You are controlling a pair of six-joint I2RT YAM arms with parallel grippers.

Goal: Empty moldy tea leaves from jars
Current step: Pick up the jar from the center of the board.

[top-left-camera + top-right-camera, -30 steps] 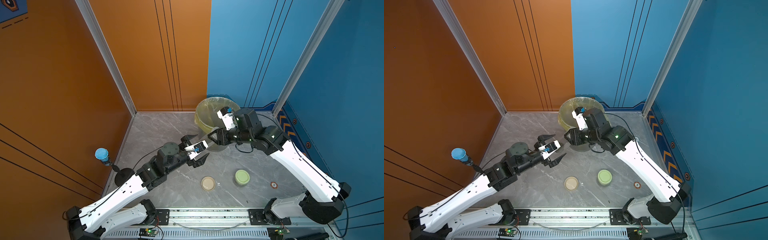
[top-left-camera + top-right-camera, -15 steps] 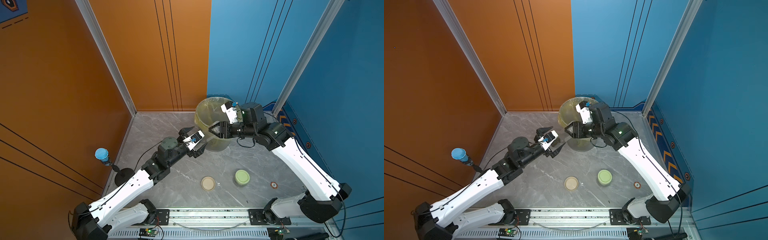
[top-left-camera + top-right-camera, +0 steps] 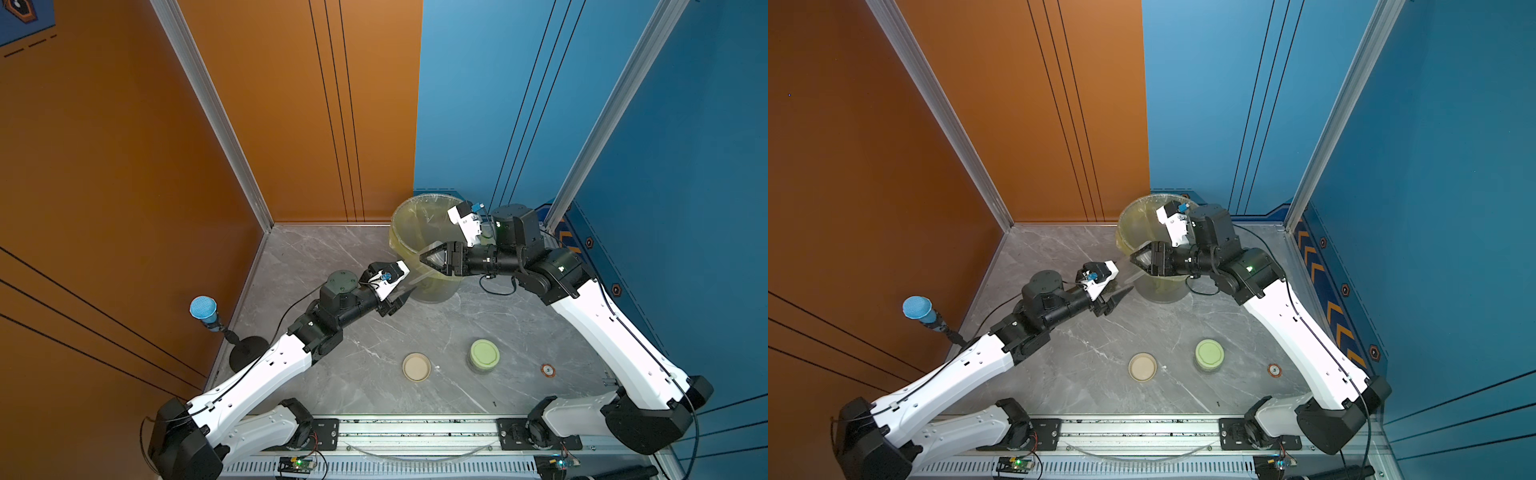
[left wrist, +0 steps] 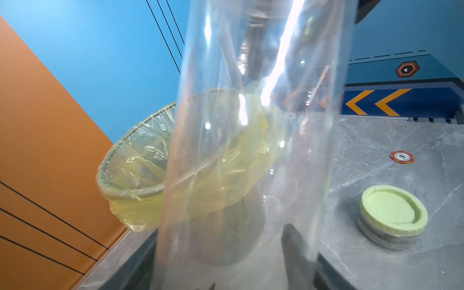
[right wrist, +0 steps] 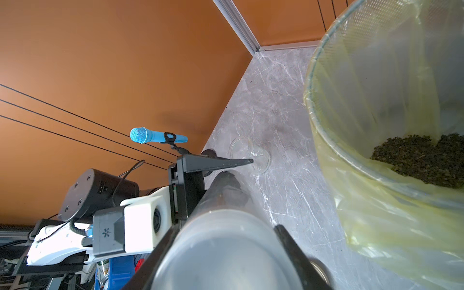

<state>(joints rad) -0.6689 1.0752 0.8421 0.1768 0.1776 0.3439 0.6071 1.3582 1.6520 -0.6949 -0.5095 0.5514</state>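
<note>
The tall narrow jar [image 5: 226,226] is held tilted above the bench [image 3: 332,257], just beside the near rim of the mesh bin [image 3: 436,291], which is lined with a yellow bag [image 4: 130,213]. Its whitish end is clamped between the fingers of the right hand [image 3: 428,259], as is seen in the right wrist view. The other end is met by the left hand [image 3: 405,293], whose fingers are set on either side of the clear wall; whether they press on it cannot be told. A heap of dark tea leaves [image 5: 421,160] is seen lying in the bag at the bottom of the bin.

In the left wrist view most of the bin is covered by the jar and shows only blurred through it. A short jar [image 3: 484,354] capped with a pale green lid and a beige lid [image 3: 416,367] are placed on the bench, well apart from both hands, with a red round token [image 3: 547,370] near them. An open clear jar [image 5: 248,155] is seen on the bench in the right wrist view only, beyond the left hand. A blue microphone [image 3: 203,309] is mounted on a stand by the orange wall.
</note>
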